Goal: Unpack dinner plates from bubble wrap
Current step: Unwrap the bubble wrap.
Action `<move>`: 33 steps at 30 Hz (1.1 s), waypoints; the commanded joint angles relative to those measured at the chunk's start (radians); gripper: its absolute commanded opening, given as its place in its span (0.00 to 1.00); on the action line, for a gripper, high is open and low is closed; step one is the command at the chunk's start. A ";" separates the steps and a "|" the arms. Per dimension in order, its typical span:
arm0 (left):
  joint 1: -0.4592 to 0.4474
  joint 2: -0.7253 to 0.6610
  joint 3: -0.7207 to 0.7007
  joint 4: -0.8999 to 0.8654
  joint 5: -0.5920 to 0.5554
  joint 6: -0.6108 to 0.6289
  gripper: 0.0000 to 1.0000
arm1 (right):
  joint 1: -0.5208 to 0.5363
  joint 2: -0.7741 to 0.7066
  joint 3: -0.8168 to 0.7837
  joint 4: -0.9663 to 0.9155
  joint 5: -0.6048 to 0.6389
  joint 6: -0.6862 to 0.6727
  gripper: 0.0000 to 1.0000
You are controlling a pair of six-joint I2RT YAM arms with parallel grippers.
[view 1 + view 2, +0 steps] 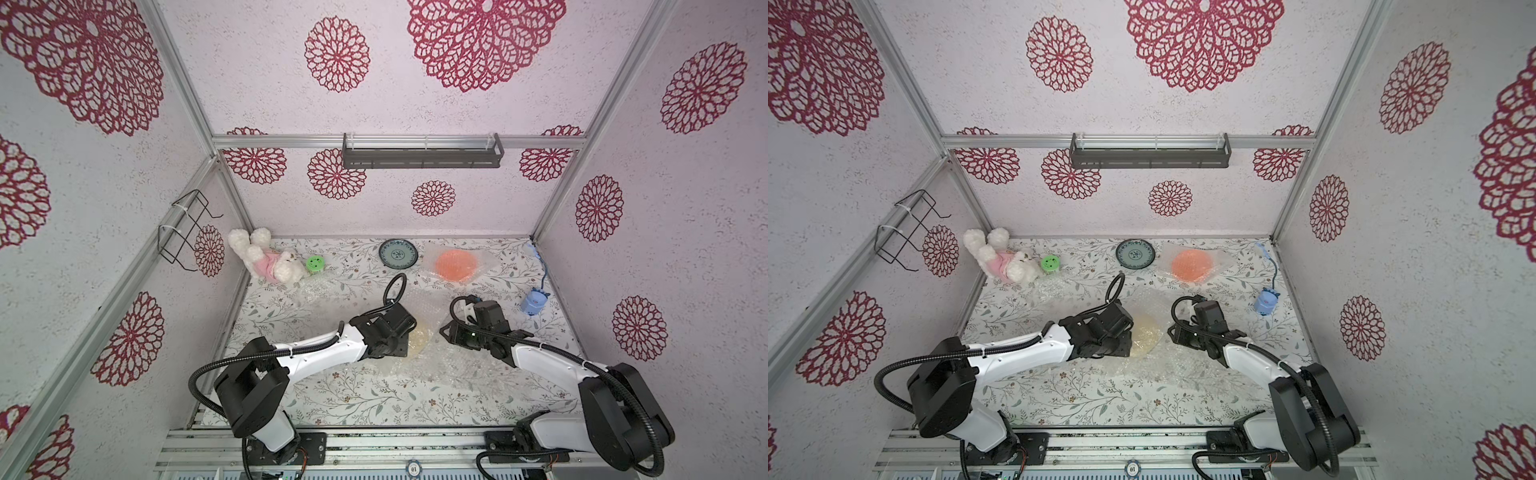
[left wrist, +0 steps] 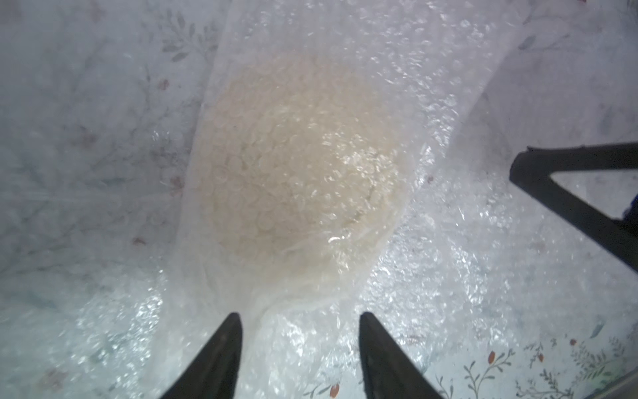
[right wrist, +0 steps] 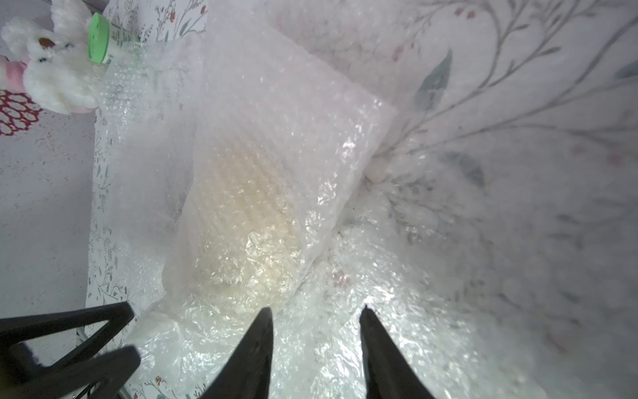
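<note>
A cream dinner plate (image 1: 419,341) (image 1: 1145,334) lies at the table's middle, wrapped in bubble wrap (image 2: 345,86) (image 3: 276,103). It shows as a pale disc (image 2: 297,172) (image 3: 241,214) through the plastic. My left gripper (image 2: 300,316) stands open just short of the plate's edge, over crumpled wrap. From the other side my right gripper (image 3: 316,309) is open too, above the wrap. An orange plate (image 1: 456,264) (image 1: 1191,264) lies wrapped at the back. A blue-green plate (image 1: 398,253) (image 1: 1136,253) sits bare beside it.
Loose bubble wrap sheets lie at the left (image 1: 316,291) and front right (image 1: 478,368). A plush bunny (image 1: 266,259) and a green smiley disc (image 1: 316,263) sit back left. A blue gadget with a cable (image 1: 533,301) is at the right. A wire rack (image 1: 187,230) hangs on the left wall.
</note>
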State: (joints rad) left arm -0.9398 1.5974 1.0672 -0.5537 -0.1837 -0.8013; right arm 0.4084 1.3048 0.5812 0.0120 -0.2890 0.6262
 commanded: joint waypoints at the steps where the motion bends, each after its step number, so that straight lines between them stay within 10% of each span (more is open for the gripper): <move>1: -0.058 -0.013 0.054 -0.073 -0.121 0.099 0.69 | -0.019 -0.023 0.038 -0.087 0.019 -0.052 0.46; 26: -0.158 0.443 0.335 -0.156 -0.381 0.291 1.00 | 0.058 0.160 -0.135 0.334 -0.239 0.126 0.34; 33: -0.166 0.503 0.365 -0.199 -0.528 0.246 0.97 | 0.065 0.228 -0.172 0.429 -0.262 0.157 0.06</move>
State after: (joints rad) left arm -1.1007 2.0678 1.4162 -0.7235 -0.6086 -0.5270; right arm 0.4656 1.5269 0.4267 0.3843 -0.5213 0.7692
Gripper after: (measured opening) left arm 0.974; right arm 0.076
